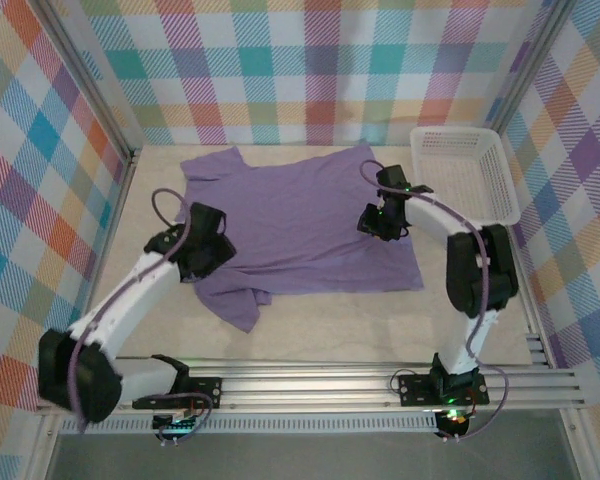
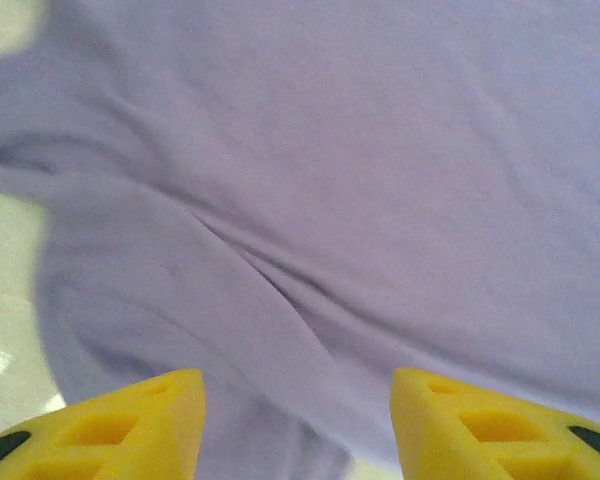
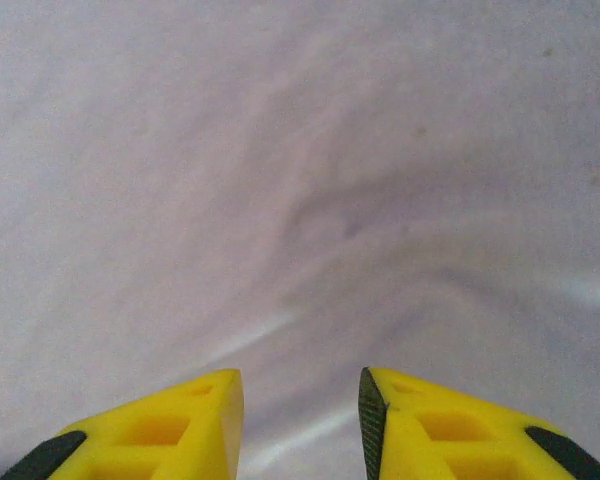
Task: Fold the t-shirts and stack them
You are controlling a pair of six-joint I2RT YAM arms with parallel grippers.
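Observation:
The lavender-purple t-shirt (image 1: pixel 300 225) lies spread across the middle of the table, its near-left part bunched toward the front. My left gripper (image 1: pixel 202 255) hovers over that bunched left edge; in its wrist view the yellow fingers (image 2: pixel 140 425) stand wide apart over creased fabric (image 2: pixel 310 230), open with nothing between them. My right gripper (image 1: pixel 380 222) is over the shirt's right side, close to the cloth. Its fingers (image 3: pixel 420 425) stand apart, open, with smooth wrinkled fabric (image 3: pixel 300 200) beneath.
A white lattice basket (image 1: pixel 467 170) stands at the back right, just beyond the shirt's right edge. Plaid walls enclose the table on three sides. Bare tabletop (image 1: pixel 380 320) runs along the front, before the metal rail (image 1: pixel 330 385).

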